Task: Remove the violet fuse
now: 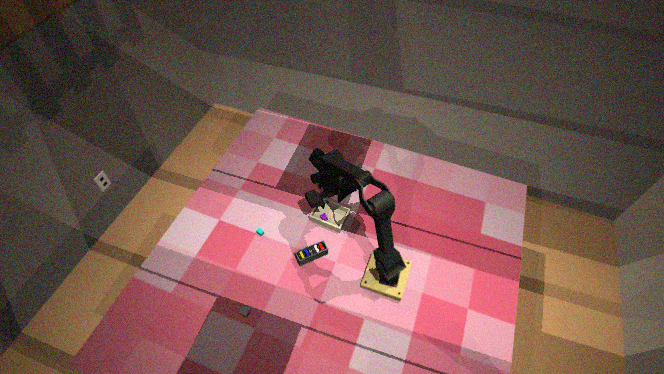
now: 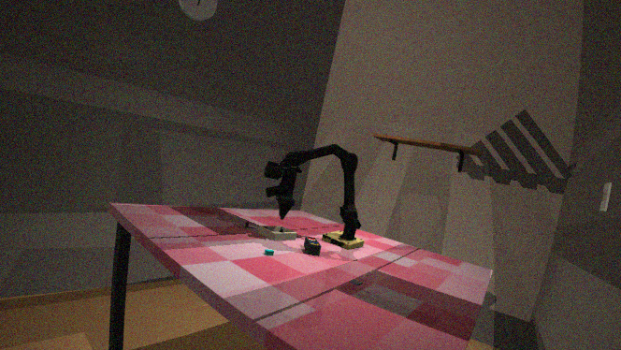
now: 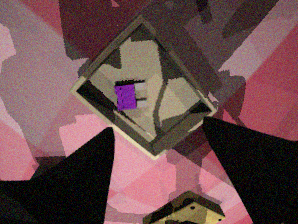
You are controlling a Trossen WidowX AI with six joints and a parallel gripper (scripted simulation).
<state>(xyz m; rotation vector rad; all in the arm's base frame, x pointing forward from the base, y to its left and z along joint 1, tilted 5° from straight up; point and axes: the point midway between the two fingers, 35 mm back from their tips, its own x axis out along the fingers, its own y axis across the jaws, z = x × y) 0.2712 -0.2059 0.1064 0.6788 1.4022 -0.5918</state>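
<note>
Violet fuse (image 3: 127, 95) lay flat inside the tray (image 3: 100, 99), clear of the gripper (image 3: 154, 183), whose fingers stood spread and empty directly above the tray.

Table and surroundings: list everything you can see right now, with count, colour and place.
violet fuse: one, violet, lying in the tray, free of the tool
tray: one, beige, under the tool
fuse block: one, black, holding blue, yellow, white and red fuses, between tray and arm base
small block: one, cyan, left of the tray in the top view
small flat piece: one, dark grey, near table edge
table: one, pink checked
wall shelf: one, brown
arm base plate: one, tan
tool: one, black, open above the tray
</note>
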